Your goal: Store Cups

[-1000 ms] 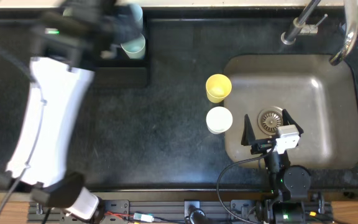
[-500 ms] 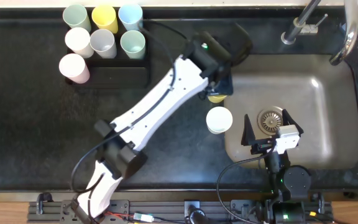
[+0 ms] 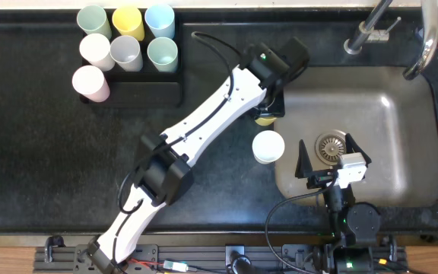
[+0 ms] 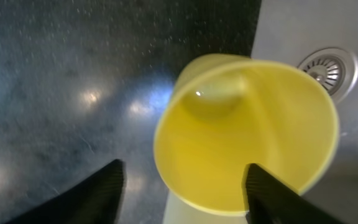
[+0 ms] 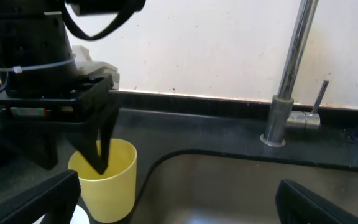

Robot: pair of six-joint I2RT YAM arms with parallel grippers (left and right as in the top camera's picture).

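1. Now at the yellow cup: upright at centre-right of the top view, on the dark counter just beside the sink. Left gripper spread, one finger seemingly outside the cup wall and the other over its mouth.
2. Lower slightly so the wall sits between the pads, then pinch gently. Thin plastic, likely to flex.
3. Lift straight up before swinging, clear of the white cup just below it in frame.
4. Carry to the stored cups at upper left and set down upright on the black tray.
5. Leave the right gripper parked over the sink, spread and empty.
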